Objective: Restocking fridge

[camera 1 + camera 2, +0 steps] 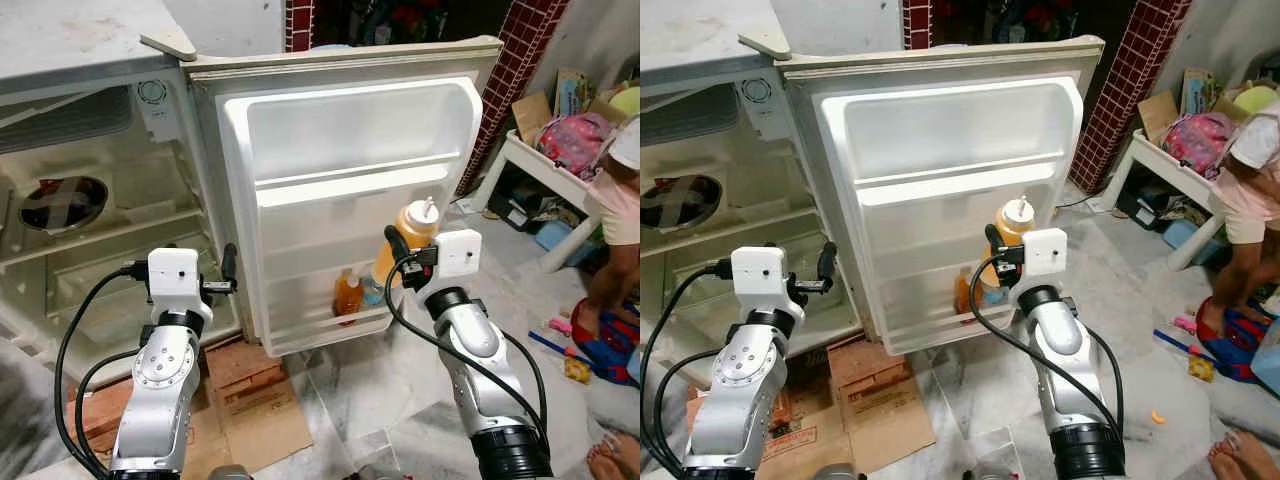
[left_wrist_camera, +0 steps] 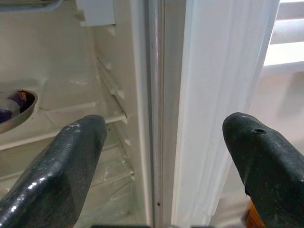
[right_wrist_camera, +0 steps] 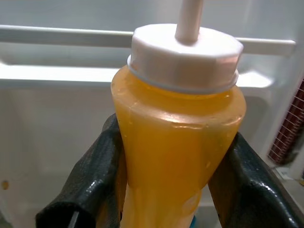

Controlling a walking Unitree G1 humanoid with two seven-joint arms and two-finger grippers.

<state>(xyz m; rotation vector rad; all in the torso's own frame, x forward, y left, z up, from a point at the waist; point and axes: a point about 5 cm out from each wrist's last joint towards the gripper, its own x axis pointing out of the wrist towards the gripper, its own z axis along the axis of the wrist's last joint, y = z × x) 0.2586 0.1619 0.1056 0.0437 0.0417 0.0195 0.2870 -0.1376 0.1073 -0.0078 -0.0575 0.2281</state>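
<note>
Tiled kitchen floor, fridge [image 1: 100,200] standing wide open, its door [image 1: 350,200] swung out to expose the racks. Right gripper [image 3: 175,190] clenches an orange squeeze bottle [image 1: 413,235] upright before the door's lower shelf [image 1: 330,325], likely its destination. Left gripper [image 1: 228,280], fingers spread and empty, hovers at the door's hinge edge.
</note>
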